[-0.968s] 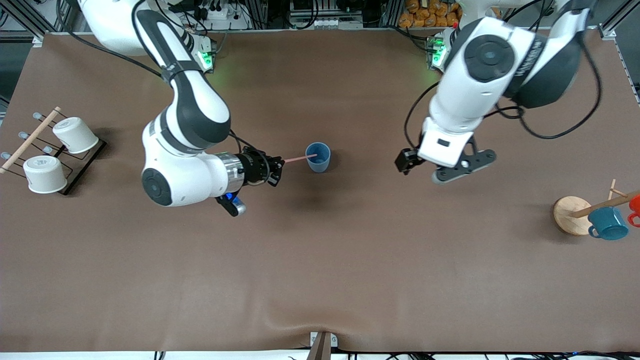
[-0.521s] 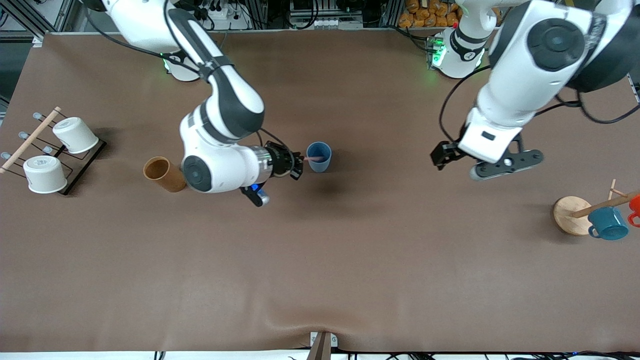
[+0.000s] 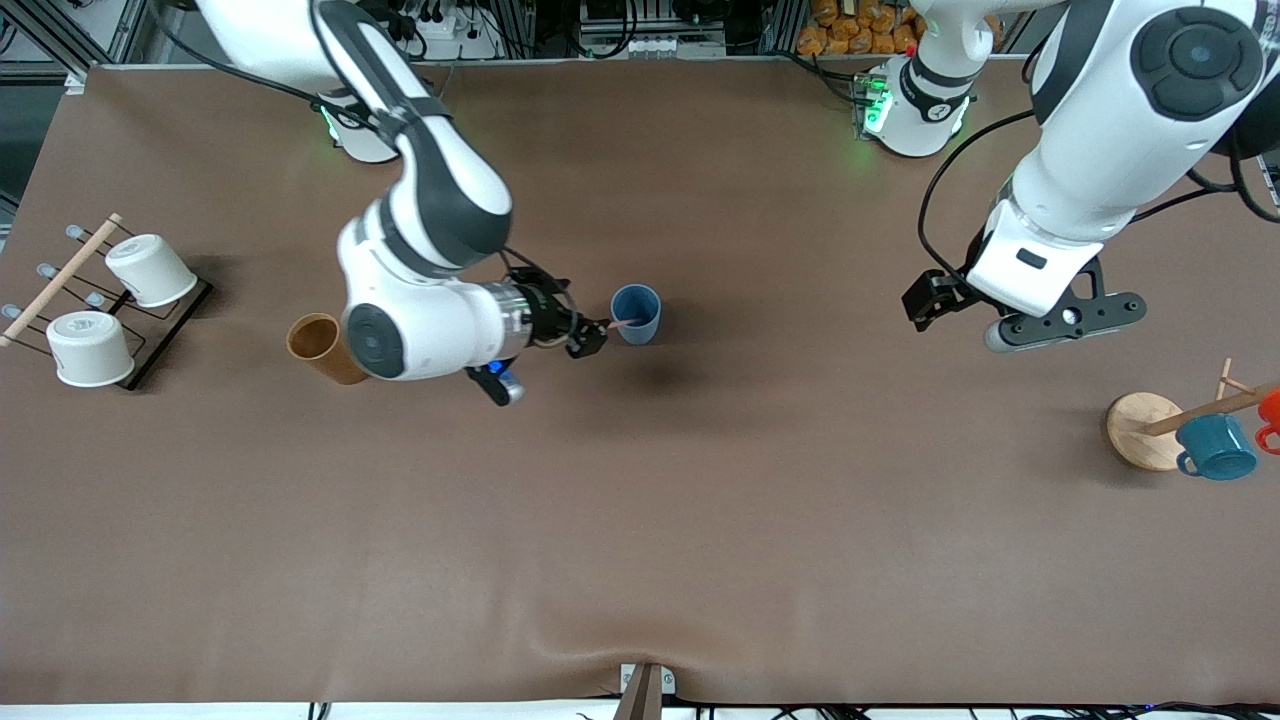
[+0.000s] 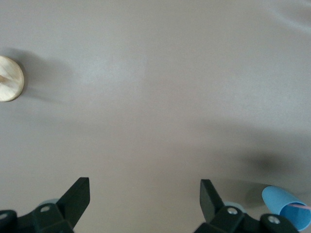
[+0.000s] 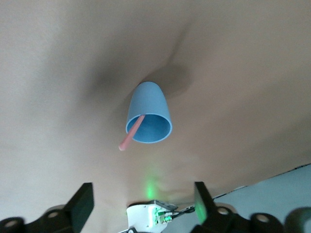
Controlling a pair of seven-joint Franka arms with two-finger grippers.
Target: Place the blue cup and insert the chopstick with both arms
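Blue cup (image 3: pixel 636 314) stands upright mid tabletop (image 3: pixel 700 520), chopstick (image 3: pixel 622 323) leaning inside it, pink end poking over the rim toward the right arm's end. Right claw (image 3: pixel 592 340) just beside the cup, released, fingers (image 5: pixel 80 204) spread wide, touching nothing. Left claw (image 3: pixel 1060 322) hangs over bare tabletop toward the left arm's end, released too, empty, well apart from the cup. Brown cup (image 3: pixel 318 347) lies by the right arm.

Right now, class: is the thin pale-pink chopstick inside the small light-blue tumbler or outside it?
Inside. The thin pale-pink chopstick leans on the rim of the small light-blue tumbler, its upper end sticking out; the right gripper stands open, apart from it.
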